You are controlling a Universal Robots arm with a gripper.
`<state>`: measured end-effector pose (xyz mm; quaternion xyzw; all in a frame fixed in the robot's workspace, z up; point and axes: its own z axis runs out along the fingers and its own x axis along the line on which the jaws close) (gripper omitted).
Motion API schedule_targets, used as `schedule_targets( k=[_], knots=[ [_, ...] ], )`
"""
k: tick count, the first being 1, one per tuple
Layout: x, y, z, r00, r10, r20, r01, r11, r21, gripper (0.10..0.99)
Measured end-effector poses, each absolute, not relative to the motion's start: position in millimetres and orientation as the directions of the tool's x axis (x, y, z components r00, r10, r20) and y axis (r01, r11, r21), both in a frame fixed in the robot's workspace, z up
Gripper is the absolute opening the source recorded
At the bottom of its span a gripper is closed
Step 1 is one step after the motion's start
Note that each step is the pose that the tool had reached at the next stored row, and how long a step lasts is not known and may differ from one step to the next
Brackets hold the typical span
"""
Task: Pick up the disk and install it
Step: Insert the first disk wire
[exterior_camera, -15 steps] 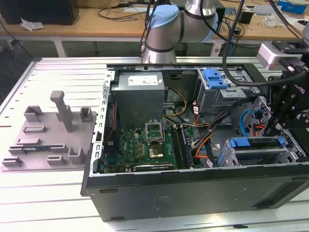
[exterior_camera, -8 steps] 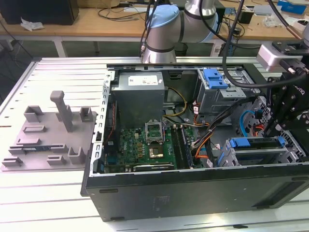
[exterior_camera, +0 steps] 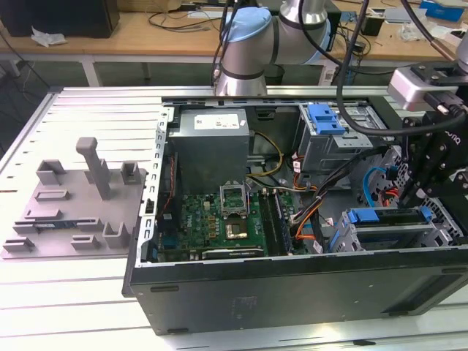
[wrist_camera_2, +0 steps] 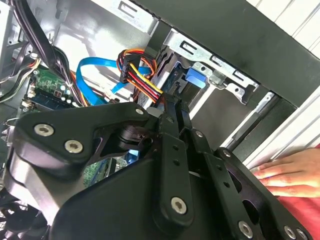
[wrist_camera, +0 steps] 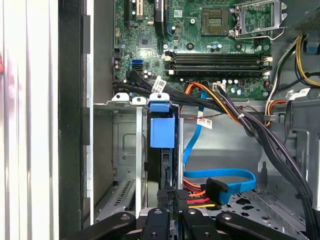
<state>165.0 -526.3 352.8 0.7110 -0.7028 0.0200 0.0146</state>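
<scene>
Here, gripper (wrist_camera: pixel 172 212) clamped narrowly on the power plug at the drive cage (exterior_camera: pixel 387 235) at the exterior view's right

Wooden bench (exterior_camera: pixel 139 40) behind slatted table (exterior_camera: pixel 66 292)

We cannot read any words or numbers for sure.

In the exterior view, the grey power box (exterior_camera: pixel 210 146) has a white sticker (exterior_camera: pixel 219 121) on top. Its print is too small for us to read. The gripper (exterior_camera: pixel 411 199) has white letters on its black side. They sit sideways and the edge of the view cuts them off, so we cannot make out a word.

In the first wrist view, little white tags (wrist_camera: pixel 159 84) hang on the black cables (wrist_camera: pixel 145 86). The marks on them are too tiny to read. The green board (wrist_camera: pixel 200 45) has small white print that we cannot read either.
</scene>
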Motion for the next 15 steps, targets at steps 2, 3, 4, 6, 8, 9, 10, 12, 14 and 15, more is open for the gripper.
schedule_targets(
  k=[2,3,4,6,8,9,10,12,14,15],
  knots=[
    [165.7,-526.4,352.7,0.011,-0.999,0.048,-1.000,-0.012,-0.007,0.165],
    [165.7,-526.4,352.7,0.011,-0.999,0.048,-1.000,-0.012,-0.007,0.165],
    [165.7,-526.6,352.7,0.011,-0.999,0.047,-1.000,-0.012,-0.007,0.165],
    [165.8,-527.8,352.6,0.011,-0.999,0.045,-1.000,-0.012,-0.007,0.165],
    [165.8,-528.9,352.4,0.012,-0.999,0.043,-1.000,-0.012,-0.007,0.165],
    [165.8,-529.0,352.4,0.011,-0.999,0.043,-1.000,-0.012,-0.007,0.165],
    [165.7,-528.9,352.4,0.011,-0.999,0.043,-1.000,-0.012,-0.007,0.165],
    [165.8,-529.0,352.1,0.011,-0.999,0.043,-1.000,-0.012,-0.007,0.165],
    [165.7,-529.0,352.0,0.011,-0.999,0.043,-1.000,-0.012,-0.007,0.165],
    [165.7,-529.0,351.9,0.011,-0.999,0.042,-1.000,-0.012,-0.007,0.165]
  ],
)
